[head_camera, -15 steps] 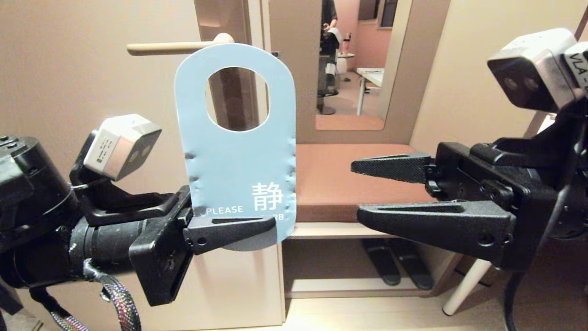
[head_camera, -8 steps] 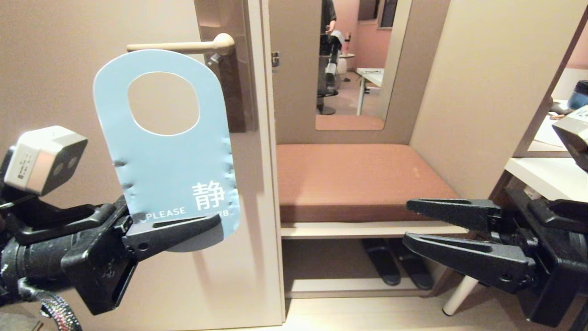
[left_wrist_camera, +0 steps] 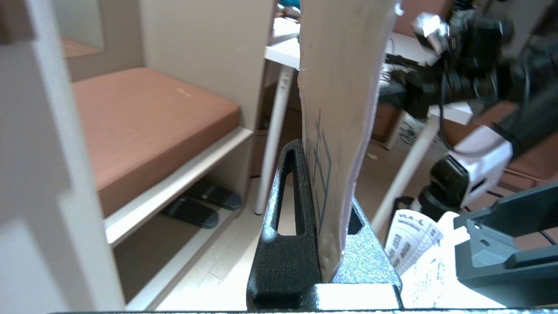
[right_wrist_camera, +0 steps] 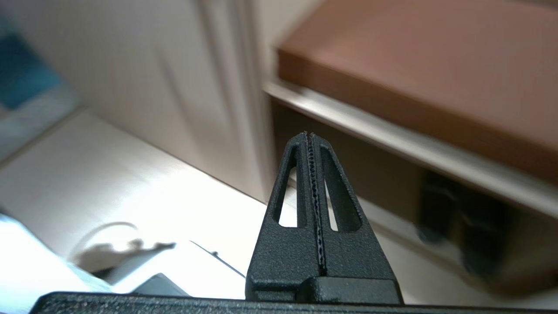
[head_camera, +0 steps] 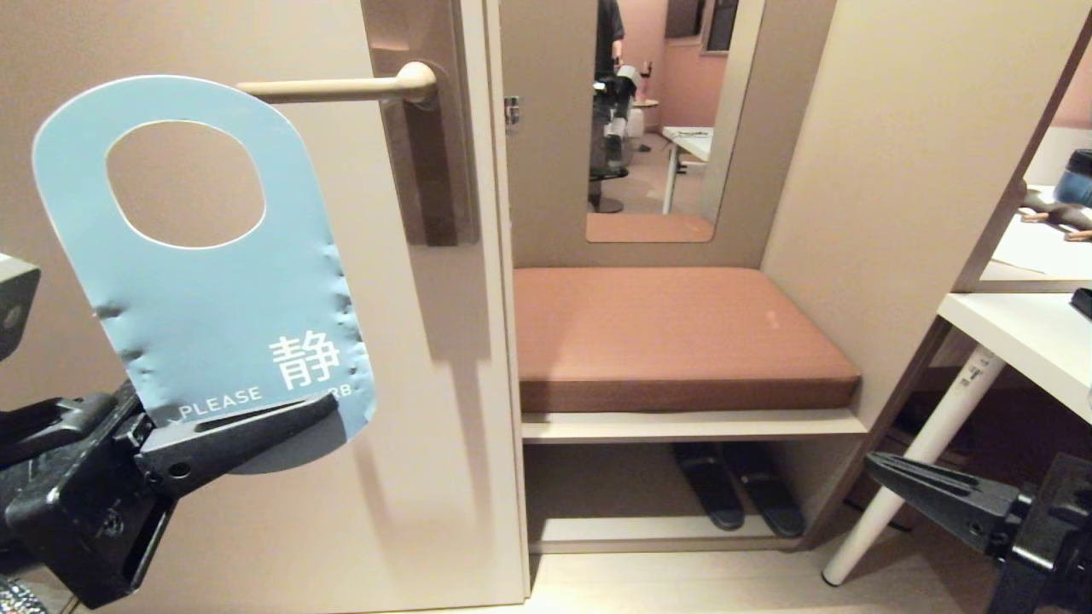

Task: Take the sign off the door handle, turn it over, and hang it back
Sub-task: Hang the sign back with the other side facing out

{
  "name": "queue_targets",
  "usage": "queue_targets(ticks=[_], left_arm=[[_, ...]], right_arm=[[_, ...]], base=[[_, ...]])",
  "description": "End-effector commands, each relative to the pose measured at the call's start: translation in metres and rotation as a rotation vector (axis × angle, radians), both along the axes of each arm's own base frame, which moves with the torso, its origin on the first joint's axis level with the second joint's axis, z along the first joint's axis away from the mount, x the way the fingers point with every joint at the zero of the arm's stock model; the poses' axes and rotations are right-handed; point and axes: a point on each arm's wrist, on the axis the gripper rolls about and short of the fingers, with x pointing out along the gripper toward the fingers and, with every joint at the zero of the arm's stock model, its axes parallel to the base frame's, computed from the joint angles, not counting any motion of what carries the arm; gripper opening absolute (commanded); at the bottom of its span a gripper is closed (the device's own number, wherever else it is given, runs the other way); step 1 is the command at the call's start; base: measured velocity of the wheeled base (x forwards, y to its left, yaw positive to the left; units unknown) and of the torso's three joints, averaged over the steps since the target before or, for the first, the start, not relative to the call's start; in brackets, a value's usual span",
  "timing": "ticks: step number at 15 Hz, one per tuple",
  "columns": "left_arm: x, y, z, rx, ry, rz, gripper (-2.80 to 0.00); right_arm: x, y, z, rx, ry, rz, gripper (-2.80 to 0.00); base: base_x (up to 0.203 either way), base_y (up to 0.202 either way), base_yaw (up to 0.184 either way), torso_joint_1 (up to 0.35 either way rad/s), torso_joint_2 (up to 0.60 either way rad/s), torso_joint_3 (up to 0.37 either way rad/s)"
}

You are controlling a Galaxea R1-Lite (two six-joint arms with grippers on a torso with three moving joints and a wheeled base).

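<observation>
Carried further left since a moment ago, the flat blue rounded-end sign stands upright, pinched at its bottom by the left gripper, beside the cream lever handle, ready for rehanging, while the right gripper, clenched empty, has dropped low right.

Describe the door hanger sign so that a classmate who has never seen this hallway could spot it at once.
Start at the cream door left of the brown cushioned bench. Below the free tip of its beige lever handle, the left tool holds the sign upright by its bottom edge. It is the only pale blue thing there, round-ended with a large hole.
</observation>
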Motion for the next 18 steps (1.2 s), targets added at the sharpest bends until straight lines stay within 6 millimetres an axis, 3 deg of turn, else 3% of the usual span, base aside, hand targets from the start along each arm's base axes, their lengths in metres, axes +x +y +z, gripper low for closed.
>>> queue_targets(ticks=[1, 8, 12, 16, 18], left_arm=[[-0.006, 0.004, 0.001, -0.005, -0.017, 0.01, -2.8], [-0.01, 0.004, -0.004, -0.002, -0.007, 0.012, -2.8], [-0.015, 0.006, -0.008, -0.001, -0.001, 0.013, -2.8], [-0.017, 0.006, -0.008, -0.002, -0.006, 0.013, -2.8], [-0.018, 0.006, -0.007, -0.004, -0.011, 0.013, -2.8]], right_arm=[[-0.016, -0.016, -0.012, 0.005, -0.015, -0.071, -2.8], [-0.028, -0.053, -0.047, -0.059, 0.04, -0.495, -2.8], [-0.06, -0.065, -0.064, -0.047, -0.022, -0.637, -2.8], [-0.099, -0.07, -0.078, -0.018, -0.094, -0.65, -2.8], [-0.106, -0.07, -0.082, -0.027, -0.075, -0.632, -2.8]], base=[[0.0, 0.0, 0.0, 0.0, 0.0, 0.0], [0.0, 0.0, 0.0, 0.0, 0.0, 0.0], [0.0, 0.0, 0.0, 0.0, 0.0, 0.0], [0.0, 0.0, 0.0, 0.0, 0.0, 0.0], [0.0, 0.0, 0.0, 0.0, 0.0, 0.0]])
